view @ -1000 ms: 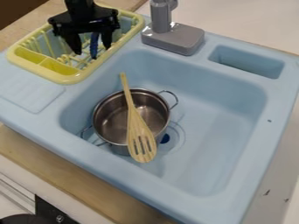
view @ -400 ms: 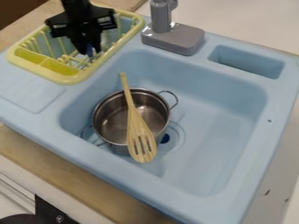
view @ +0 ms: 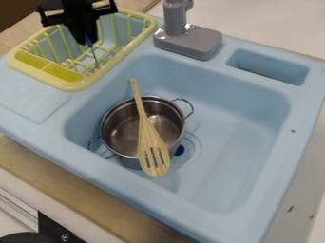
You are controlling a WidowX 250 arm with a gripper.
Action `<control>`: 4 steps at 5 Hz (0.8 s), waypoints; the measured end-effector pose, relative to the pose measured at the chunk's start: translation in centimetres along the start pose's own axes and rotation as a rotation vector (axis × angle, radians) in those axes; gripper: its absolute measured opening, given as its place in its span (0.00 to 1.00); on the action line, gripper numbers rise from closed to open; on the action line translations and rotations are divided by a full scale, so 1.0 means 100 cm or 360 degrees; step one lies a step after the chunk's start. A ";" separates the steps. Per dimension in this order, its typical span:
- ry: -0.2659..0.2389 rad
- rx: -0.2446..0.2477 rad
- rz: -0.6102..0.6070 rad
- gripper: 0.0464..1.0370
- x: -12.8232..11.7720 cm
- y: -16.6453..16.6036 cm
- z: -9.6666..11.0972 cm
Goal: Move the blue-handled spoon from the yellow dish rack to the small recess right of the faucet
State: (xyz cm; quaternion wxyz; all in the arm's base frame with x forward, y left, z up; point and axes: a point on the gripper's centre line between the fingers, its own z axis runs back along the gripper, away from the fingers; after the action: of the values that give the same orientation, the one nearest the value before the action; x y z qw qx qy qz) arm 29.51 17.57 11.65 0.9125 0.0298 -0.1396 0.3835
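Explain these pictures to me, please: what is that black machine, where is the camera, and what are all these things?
The black machine at the upper left is a robot arm. Its hand, a black two-finger gripper, points down over a pale yellow plastic dish rack. The fingers are closed on a slim utensil with a blue handle and a metal shaft; I can't tell what kind it is.

All the pictures come from one fixed camera looking down at a slant. Most of what you see is a light blue plastic sink. In its basin stands a shiny metal pot with two loop handles, and a slotted wooden spatula lies across the pot's top. Behind the basin is a grey faucet.
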 end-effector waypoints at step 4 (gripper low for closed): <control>-0.0171 -0.0198 -0.0096 0.06 -0.034 -0.049 0.090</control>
State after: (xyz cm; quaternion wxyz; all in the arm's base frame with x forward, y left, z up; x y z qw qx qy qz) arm 28.65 10.30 19.64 0.9149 -0.0021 -0.2109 0.3444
